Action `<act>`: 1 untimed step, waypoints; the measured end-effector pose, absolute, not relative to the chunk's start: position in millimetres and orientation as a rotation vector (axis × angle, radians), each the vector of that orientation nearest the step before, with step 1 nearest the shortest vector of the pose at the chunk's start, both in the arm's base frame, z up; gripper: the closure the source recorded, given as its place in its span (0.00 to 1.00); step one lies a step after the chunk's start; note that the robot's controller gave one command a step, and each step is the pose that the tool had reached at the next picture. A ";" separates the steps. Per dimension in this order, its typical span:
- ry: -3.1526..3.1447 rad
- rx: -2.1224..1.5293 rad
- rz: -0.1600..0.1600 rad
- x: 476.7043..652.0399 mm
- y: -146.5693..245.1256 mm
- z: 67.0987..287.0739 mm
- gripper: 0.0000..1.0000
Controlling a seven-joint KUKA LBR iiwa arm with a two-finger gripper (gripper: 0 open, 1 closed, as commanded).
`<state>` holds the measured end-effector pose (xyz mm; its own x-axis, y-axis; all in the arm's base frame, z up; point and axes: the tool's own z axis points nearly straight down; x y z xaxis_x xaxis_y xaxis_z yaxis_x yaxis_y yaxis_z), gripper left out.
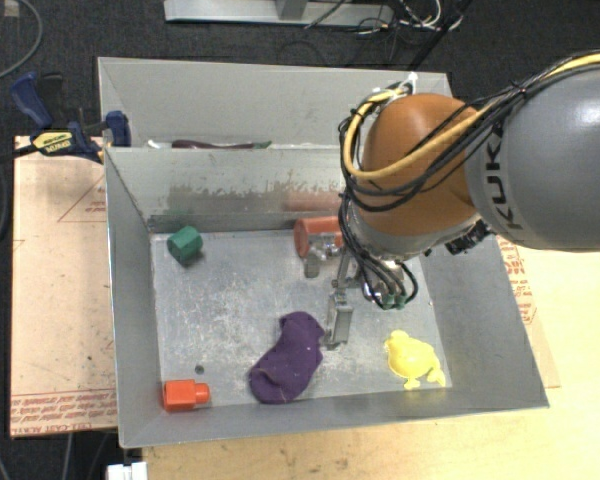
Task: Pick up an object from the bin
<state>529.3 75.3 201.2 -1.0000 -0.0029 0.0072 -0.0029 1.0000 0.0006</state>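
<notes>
My gripper (327, 298) hangs below the orange wrist cover, right of the bin's middle. It stands open, and I see only bin floor between the fingers. The near fingertip (337, 330) touches or almost touches the upper right edge of a crumpled purple cloth (288, 360) lying at the front centre. The far fingertip (314, 264) sits just in front of a red-orange block (314, 231) by the back wall, which the arm partly hides. A yellow rubber duck (412, 359) lies to the gripper's front right.
A green block (185, 245) sits at the back left and an orange block (185, 395) in the front left corner. The arm and its cables cover the bin's right back part.
</notes>
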 end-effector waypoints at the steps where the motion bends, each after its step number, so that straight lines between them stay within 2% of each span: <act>1: -3.142 0.002 -0.002 530.9 74.9 205.3 0.00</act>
